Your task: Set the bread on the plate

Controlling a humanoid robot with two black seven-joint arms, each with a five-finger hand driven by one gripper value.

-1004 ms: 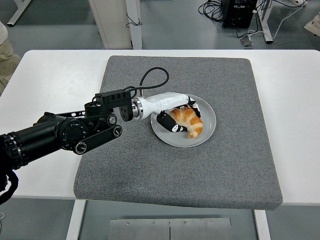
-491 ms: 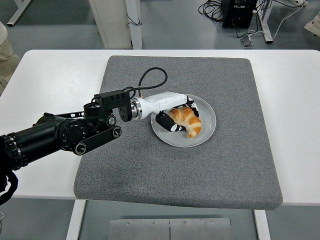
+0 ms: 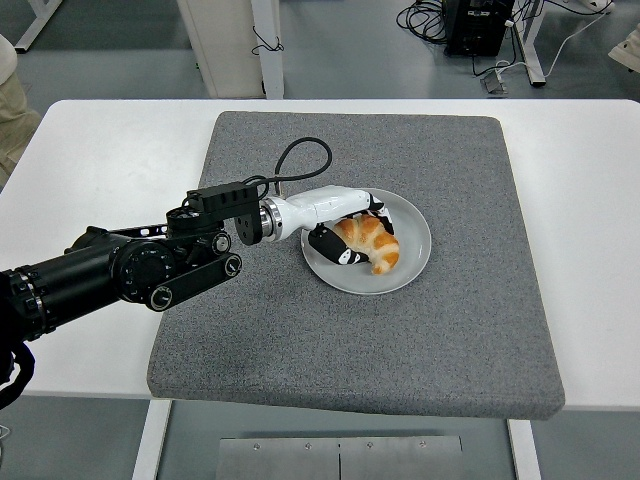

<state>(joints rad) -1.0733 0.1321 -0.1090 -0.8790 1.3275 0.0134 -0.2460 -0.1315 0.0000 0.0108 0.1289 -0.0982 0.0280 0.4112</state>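
Head view: bread on plate, long axis diagonal, upper-left to lower-right

Legible text, labels, brands, numbers, signs: none on any surface in view

Left arm: black, reaches in from the left edge toward the middle.
Wrist: white.
Left hand: fingers curled, closed in a grasp.
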